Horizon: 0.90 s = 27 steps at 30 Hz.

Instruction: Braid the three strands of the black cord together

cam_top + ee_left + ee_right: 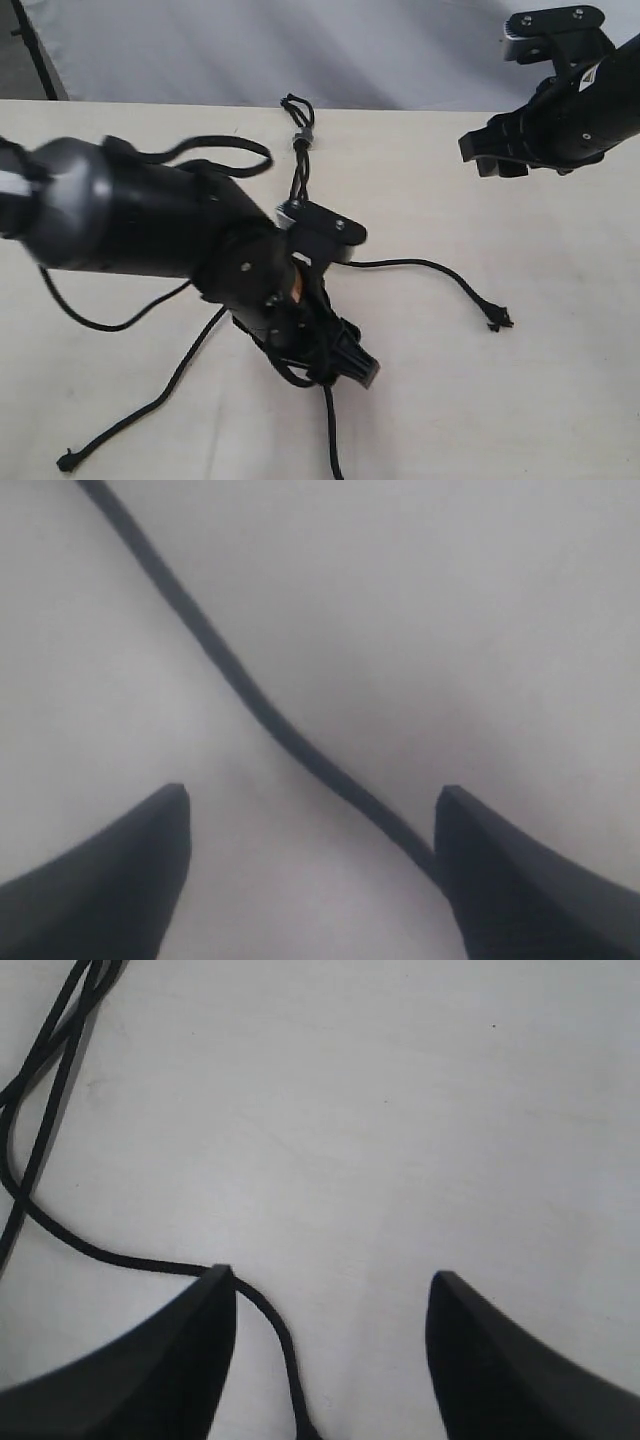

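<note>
The black cord lies on the pale table, its knot (300,128) and short loop (296,103) at the far middle. One strand (150,405) runs toward the near left. Another strand (440,270) curves right to a frayed knot (497,321). The third strand (329,440) comes out below my left gripper (352,368), which is low over the table. In the left wrist view that gripper (312,792) is open, with a strand (240,685) crossing between the fingers and meeting one of them. My right gripper (490,155) hovers open at the far right; its view shows the gripper (331,1273) over a curving strand (285,1345).
The bulky left arm (130,215) covers the middle of the cord. Glossy arm cables loop behind it (235,148) and sag beside it (100,322). The table's far edge (420,108) meets a white backdrop.
</note>
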Available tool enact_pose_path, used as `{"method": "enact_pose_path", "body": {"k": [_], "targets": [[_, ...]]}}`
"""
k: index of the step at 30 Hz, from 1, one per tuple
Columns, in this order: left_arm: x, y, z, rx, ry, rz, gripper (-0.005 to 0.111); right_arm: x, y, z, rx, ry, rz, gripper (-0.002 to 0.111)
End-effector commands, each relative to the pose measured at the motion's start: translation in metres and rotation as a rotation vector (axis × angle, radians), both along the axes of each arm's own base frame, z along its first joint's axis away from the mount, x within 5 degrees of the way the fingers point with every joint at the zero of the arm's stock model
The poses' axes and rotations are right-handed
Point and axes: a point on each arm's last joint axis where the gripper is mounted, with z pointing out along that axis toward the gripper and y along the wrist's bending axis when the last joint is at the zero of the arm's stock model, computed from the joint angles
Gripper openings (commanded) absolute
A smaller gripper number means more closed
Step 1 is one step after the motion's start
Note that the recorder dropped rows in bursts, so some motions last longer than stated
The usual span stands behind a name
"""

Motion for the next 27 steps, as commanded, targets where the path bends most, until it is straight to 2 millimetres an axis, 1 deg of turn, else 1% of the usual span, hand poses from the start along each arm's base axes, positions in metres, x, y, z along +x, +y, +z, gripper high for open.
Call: {"method": "enact_pose_path", "body": {"k": [1,7,9,11,13,15,16,18,20,23,27], "targets": [[0.007,-0.019,-0.023,0.08,0.082,-0.016,0.065,-0.001,-0.003,0.001,-0.007,-0.012,-0.003,0.054],[0.01,-0.022,-0.047,0.142,0.14,-0.017,0.065,-0.001,-0.003,0.001,-0.007,-0.012,-0.003,0.054],[0.01,-0.021,-0.05,0.157,0.148,-0.03,0.064,0.0,-0.003,0.001,-0.007,-0.012,-0.003,0.054],[0.009,-0.021,-0.05,0.163,0.152,-0.033,0.06,0.0,-0.003,0.001,-0.007,-0.016,-0.003,0.054],[0.009,-0.021,-0.05,0.167,0.149,-0.049,0.049,0.001,-0.003,0.002,-0.006,-0.028,-0.004,0.054],[0.009,-0.021,-0.05,0.174,0.146,-0.076,0.033,0.001,-0.003,0.002,-0.006,-0.03,-0.004,0.054],[0.009,-0.02,-0.05,0.178,0.147,-0.084,0.02,0.001,-0.003,0.002,-0.006,-0.03,-0.004,0.054],[0.008,-0.02,-0.048,0.185,0.143,-0.114,0.001,0.001,-0.003,0.002,-0.006,-0.03,-0.004,0.054],[0.007,-0.018,-0.042,0.202,0.143,-0.15,0.001,0.001,-0.003,0.002,-0.006,-0.03,-0.004,0.054],[0.009,-0.01,-0.023,0.231,0.113,-0.168,0.001,0.001,-0.003,0.002,-0.006,-0.03,-0.004,0.054],[0.022,0.013,0.011,0.27,0.027,-0.154,0.001,0.001,-0.003,0.002,-0.006,-0.03,-0.004,0.054]]}}
